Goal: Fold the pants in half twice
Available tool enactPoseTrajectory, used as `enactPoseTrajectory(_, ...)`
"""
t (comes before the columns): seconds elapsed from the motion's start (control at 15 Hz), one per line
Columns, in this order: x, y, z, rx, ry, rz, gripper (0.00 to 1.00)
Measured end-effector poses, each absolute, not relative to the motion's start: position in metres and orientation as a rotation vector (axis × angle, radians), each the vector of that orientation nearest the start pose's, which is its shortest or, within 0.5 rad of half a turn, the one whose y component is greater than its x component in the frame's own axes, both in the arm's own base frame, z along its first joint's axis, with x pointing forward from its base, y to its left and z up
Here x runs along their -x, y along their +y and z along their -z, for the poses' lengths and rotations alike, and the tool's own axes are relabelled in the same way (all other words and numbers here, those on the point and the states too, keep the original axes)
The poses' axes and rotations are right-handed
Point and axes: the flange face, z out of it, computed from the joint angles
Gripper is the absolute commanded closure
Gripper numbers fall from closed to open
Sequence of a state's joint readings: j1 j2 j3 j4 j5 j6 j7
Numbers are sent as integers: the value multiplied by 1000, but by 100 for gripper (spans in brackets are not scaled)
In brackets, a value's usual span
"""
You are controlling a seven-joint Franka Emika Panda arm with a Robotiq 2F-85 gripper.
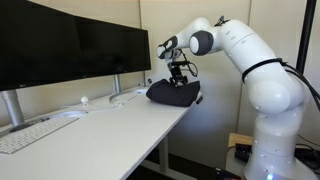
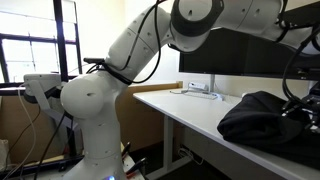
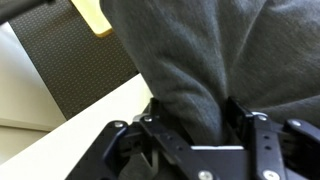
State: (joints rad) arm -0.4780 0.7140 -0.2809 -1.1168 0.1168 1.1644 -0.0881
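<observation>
Pants [image 3: 200, 50] between the fingers of your opening gripper [image 3: 195, 125].
Pull too fast and they slip out or slide off the desk [image 1: 130, 115].

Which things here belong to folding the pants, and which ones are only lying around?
For the job:
- pants
- gripper, opening around a fold of the pants

Just lying about:
- monitors
- keyboard
</observation>
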Motion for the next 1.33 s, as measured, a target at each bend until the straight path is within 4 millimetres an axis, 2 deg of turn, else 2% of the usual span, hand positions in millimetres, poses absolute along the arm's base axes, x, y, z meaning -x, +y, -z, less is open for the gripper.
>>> enactPoseTrajectory(0.27, -532, -403, -381, 2695, 897, -862, 0)
enactPoseTrajectory(0.47, -535, -398, -401, 2730, 891, -815, 0)
enactPoseTrajectory(1.07, -544, -376, -478, 2884, 862, -629, 0)
enactPoseTrajectory(1.33, -547, -359, -521, 2994, 837, -519, 0)
